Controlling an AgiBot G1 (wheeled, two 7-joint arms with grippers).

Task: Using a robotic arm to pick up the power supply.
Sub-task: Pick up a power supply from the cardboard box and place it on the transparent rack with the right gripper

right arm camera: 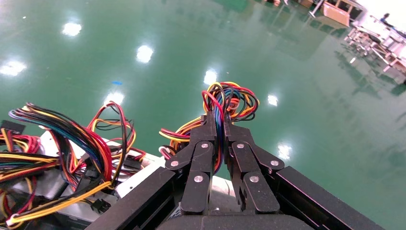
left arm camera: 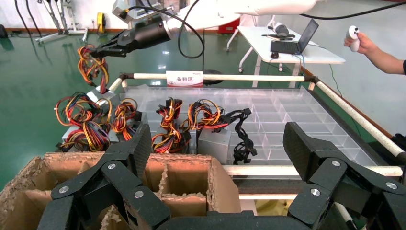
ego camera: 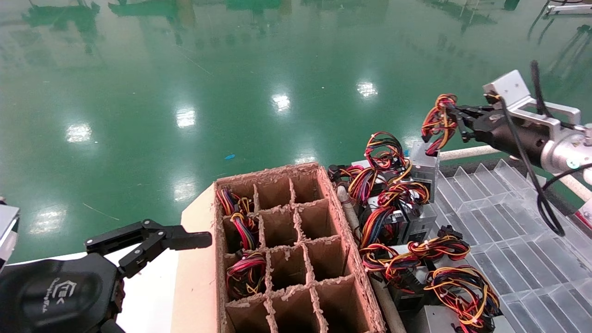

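My right gripper, on the robotic arm with its silver wrist, is shut on the looped red, yellow and black wire bundle of one power supply. Its silver-grey box rests below the wires, at the far end of the pile. The left wrist view shows the same gripper holding the wires up. My left gripper, black with a logo, rests open and empty at the lower left beside the cardboard box.
A cardboard box with dividers stands in the middle; wire bundles fill cells in its left column. Several more power supplies lie piled along the edge of a clear compartment tray. White rails frame the tray.
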